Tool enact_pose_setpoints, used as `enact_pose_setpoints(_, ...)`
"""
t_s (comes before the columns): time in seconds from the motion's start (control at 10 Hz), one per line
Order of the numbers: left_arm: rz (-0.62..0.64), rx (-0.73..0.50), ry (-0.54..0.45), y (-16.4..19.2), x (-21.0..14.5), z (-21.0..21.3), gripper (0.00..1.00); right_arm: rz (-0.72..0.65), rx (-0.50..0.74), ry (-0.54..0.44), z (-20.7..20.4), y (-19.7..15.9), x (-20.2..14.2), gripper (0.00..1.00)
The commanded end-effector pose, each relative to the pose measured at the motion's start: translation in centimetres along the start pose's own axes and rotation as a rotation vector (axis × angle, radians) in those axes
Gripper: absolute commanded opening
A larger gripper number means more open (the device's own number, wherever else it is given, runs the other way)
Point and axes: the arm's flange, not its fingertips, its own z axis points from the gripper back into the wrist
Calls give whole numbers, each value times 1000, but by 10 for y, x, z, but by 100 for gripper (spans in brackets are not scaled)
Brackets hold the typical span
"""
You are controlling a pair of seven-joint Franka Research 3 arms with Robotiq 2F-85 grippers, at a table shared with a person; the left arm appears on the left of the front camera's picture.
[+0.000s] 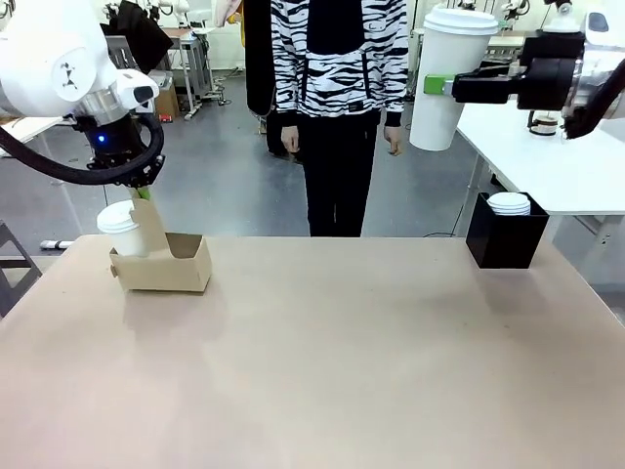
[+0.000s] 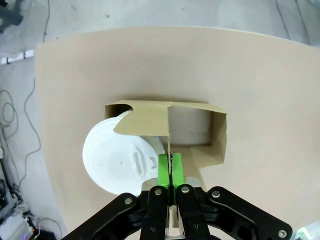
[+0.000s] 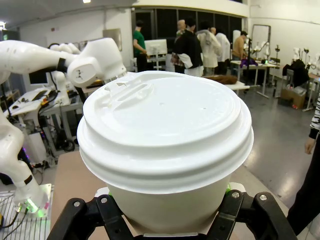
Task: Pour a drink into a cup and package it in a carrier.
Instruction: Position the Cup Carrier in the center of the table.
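Note:
The brown cardboard carrier [image 1: 168, 270] stands at the table's far left. A lidded white cup [image 1: 122, 227] sits in its left pocket; the right pocket [image 2: 192, 127] is empty. My left gripper [image 1: 145, 193] comes down from above and is shut on the carrier's upright handle tab [image 2: 168, 135], its green pads [image 2: 163, 170] pinching the cardboard. Beside the tab is the cup's domed lid [image 2: 120, 160]. High at the right, my right gripper [image 1: 439, 86] is shut on a second lidded cup [image 1: 449, 73], held upright well above the table. That cup [image 3: 165, 135] is gripped around its body. The drink is out of view.
A black box [image 1: 506, 244] with a stack of flat white lids [image 1: 509, 203] stands at the table's far right. A person [image 1: 337, 98] stands beyond the far edge, hands down at the sides. A white table [image 1: 576, 171] lies behind at right. The tan table [image 1: 342, 371] stretches bare in front.

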Motion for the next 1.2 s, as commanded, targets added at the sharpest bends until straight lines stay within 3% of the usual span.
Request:
enact_pose_setpoints(0.0, 44, -12, -16, -18, -17, 46, 2, 15, -6, -6, -2, 0, 2, 76)
enact_pose_setpoints(0.3, 22, 4, -44, -92, -48, 113, 2, 15, -6, -6, -2, 0, 2, 76)
enact_pose_setpoints(0.5, 0, 20, -68, -159, -83, 134, 2, 15, -6, -6, -2, 0, 2, 76)
enact_pose_setpoints(0.8, -31, 17, -24, -225, -108, 120, 2, 15, -6, -6, -2, 0, 2, 76)
enact_pose_setpoints(1.1, 25, 12, 20, -277, -128, 87, 2, 15, -6, -6, -2, 0, 2, 76)
